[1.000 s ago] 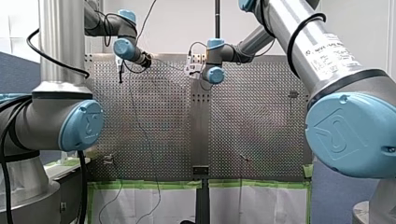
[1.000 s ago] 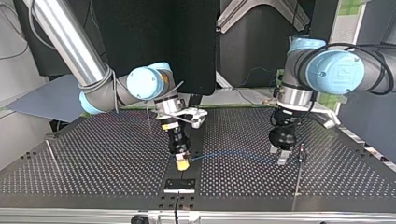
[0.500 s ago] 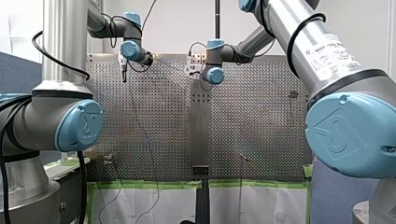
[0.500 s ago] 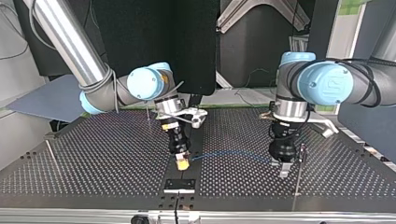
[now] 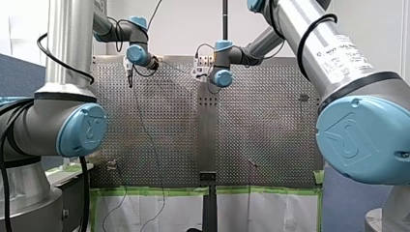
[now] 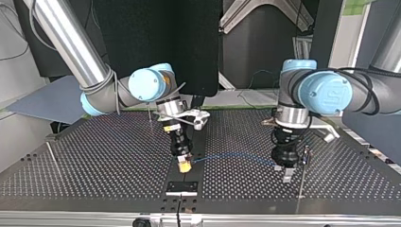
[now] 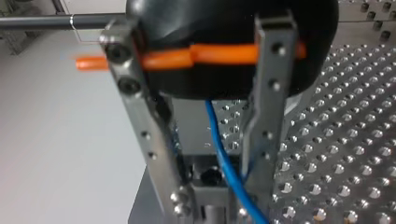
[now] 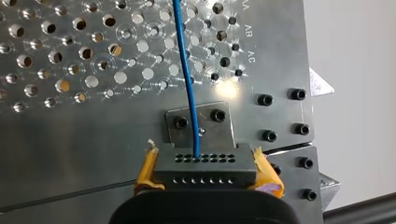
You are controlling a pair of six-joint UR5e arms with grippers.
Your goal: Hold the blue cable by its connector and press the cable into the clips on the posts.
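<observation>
The left wrist view cuts off the blue cable [image 7: 219, 149].

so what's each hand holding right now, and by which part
My right hand grips the blue cable by its connector, between yellow pads. My left hand holds the cable between the tips of its metal fingers.

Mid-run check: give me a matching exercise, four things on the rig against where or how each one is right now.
1 thin blue cable
2 grey multi-hole connector block
3 my left gripper
4 thin dark post

A closed on the cable
B clamped in my right gripper
C upright beside my left gripper
D runs out of the connector

Pairs: 1-D, 2-B, 3-A, 4-C
</observation>
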